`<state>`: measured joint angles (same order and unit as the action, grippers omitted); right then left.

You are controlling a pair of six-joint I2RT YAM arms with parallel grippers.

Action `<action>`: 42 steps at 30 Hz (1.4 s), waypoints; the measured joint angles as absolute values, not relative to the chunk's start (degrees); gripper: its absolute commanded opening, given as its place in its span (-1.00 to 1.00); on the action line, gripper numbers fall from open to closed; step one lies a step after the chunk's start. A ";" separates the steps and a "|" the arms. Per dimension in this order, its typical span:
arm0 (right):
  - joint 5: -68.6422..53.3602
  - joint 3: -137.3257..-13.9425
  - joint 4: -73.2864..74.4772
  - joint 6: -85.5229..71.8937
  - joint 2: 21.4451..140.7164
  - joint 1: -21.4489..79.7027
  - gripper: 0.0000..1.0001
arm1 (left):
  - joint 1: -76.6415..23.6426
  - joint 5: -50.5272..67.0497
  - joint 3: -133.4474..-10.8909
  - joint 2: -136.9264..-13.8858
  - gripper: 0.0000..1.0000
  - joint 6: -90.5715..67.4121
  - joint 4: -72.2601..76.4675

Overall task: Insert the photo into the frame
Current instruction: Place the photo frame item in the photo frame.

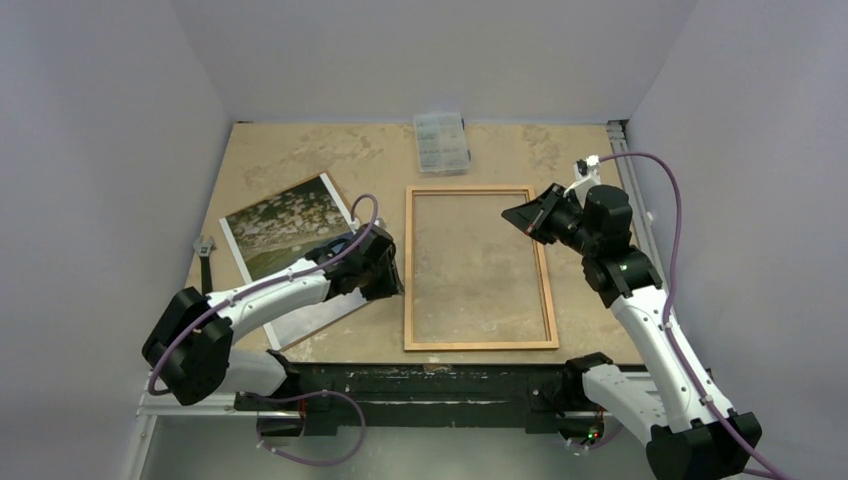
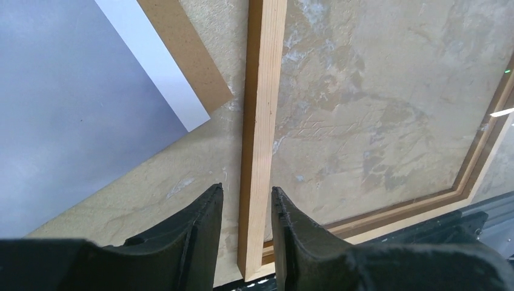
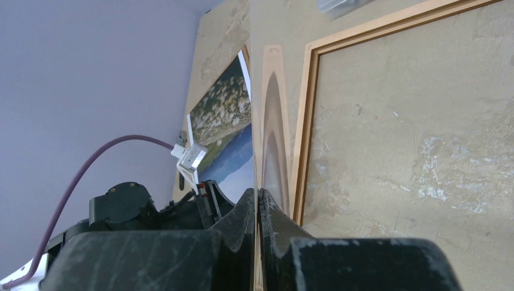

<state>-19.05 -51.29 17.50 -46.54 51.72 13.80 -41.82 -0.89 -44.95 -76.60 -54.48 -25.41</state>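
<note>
From the overhead camera: showing the large thin-railed orange-brown wooden picture frame [image 1: 481,346], lying flat at the middle of the mottled beige table [image 1: 300,160], long sides running away from the arm bases. Showing also the large glossy white-bordered landscape photo [image 1: 280,222], lying face up and skewed just left of the frame, outside it, near part hidden under the left arm [image 1: 270,295]. Placing the left gripper [image 1: 388,272] at the frame's left rail and the right gripper [image 1: 522,214] above the frame's far right corner. Picking out a small clear plastic compartment box [image 1: 441,142] beyond the far rail, apart from it.

At the left wrist: revealing what is hidden from above, namely the left gripper [image 2: 247,194] standing narrowly parted astride the pale, straight-grained rail of the frame [image 2: 263,91], with one black ribbed finger [image 2: 194,230] on each side and a strip of table between the left finger and the wood; not possible to tell whether the right finger is touching the rail. Revealing too a plain brown fibreboard backing [image 2: 188,54] lying under the photo [image 2: 73,109], glossy and mirroring flat grey.

At the right wrist: showing the right gripper [image 3: 259,200] closed on the edge of a thin clear pane, and looking low across the frame [image 3: 305,121] toward the photo [image 3: 224,115], mottled at the top with a dark blue band below.
</note>
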 measured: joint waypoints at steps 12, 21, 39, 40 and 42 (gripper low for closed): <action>-19.05 -51.27 17.34 -46.59 51.75 13.80 -1.00 | -42.78 -0.84 -46.30 -84.31 -0.51 -54.48 -25.30; -19.68 -50.94 15.31 -46.68 54.28 13.82 -1.00 | -42.85 -0.82 -47.16 -85.32 -0.52 -54.50 -25.30; -19.66 -48.64 11.53 -49.10 57.93 13.80 -1.00 | -43.16 -0.78 -48.23 -86.41 -0.55 -54.46 -25.34; -19.66 -48.36 11.31 -49.23 58.28 13.80 -1.00 | -43.18 -0.78 -48.23 -86.43 -0.55 -54.46 -25.34; -19.66 -48.07 10.94 -49.52 58.92 13.80 -1.00 | -43.18 -0.80 -48.25 -86.43 -0.55 -54.46 -25.34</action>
